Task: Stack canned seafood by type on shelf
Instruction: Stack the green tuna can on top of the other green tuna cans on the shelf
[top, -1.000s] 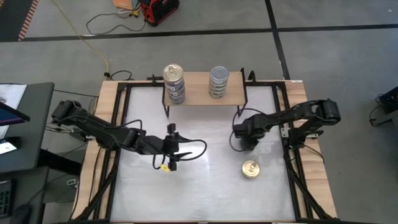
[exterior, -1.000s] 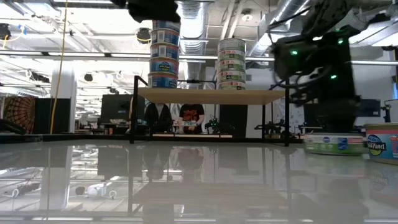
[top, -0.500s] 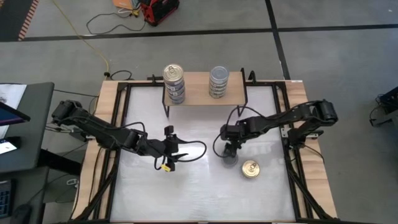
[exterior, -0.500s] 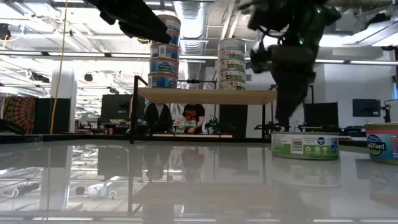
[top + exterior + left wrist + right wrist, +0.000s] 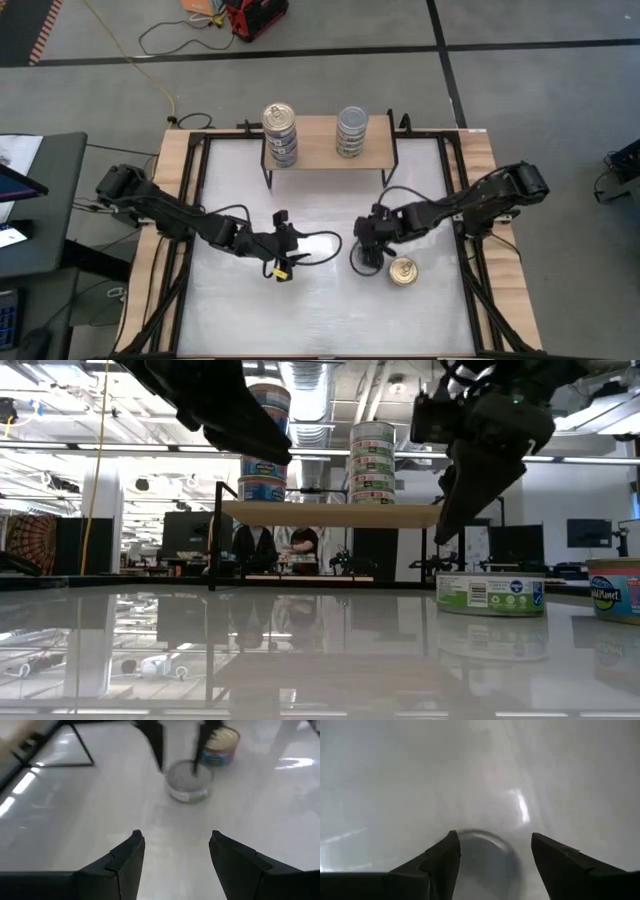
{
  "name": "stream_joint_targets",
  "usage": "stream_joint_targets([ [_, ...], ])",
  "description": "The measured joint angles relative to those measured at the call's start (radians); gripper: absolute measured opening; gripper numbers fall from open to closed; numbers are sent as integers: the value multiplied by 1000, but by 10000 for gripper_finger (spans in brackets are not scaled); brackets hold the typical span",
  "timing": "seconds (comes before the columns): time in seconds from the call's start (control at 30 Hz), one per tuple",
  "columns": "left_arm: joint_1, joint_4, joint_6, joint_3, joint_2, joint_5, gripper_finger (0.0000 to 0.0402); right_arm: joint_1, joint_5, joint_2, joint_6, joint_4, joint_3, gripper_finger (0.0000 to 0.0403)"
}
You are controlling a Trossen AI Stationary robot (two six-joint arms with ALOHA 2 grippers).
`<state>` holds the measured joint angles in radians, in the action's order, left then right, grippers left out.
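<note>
- The white table [image 5: 250, 320] fills the middle of the scene, with wooden edges on both sides.
- The shelf [image 5: 320, 140] stands at the table's far edge, a light-wood board on thin black legs.
- My left arm reaches in from the left; my left gripper [image 5: 287, 242] hovers over bare table left of centre, its fingers [image 5: 125, 857] spread with nothing between them.
- My right arm reaches in from the right; my right gripper [image 5: 366, 250] is right of centre, just above a silver can, its fingers [image 5: 445, 852] spread and clear of the can.
- A stack of gold-topped cans [image 5: 280, 133] stands on the left part of the shelf.
- A stack of silver-topped cans [image 5: 351, 131] stands on the right part of the shelf, apart from the gold stack.
- The silver can [image 5: 189, 780] sits upright on the table under my right gripper, with a green and white label [image 5: 490, 592] on its side.
- A gold can [image 5: 403, 271] sits upright on the table just right of the silver can, nearer the near edge.
</note>
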<state>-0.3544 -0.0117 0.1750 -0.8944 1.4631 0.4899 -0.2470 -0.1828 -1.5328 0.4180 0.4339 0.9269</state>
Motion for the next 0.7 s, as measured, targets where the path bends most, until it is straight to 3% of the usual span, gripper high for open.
stream_joint_targets([
  [0.23, -44, -83, -58, -2, -19, 57, 215, 2, -4, -92, 0, -44, -3, 269],
  [0.47, -77, -27, -42, -1, -28, 120, 215, 7, 2, -196, -2, -103, 4, 269],
  [0.7, -78, -14, -39, -1, -32, 144, 215, 24, 8, -196, -12, -104, 2, 270],
])
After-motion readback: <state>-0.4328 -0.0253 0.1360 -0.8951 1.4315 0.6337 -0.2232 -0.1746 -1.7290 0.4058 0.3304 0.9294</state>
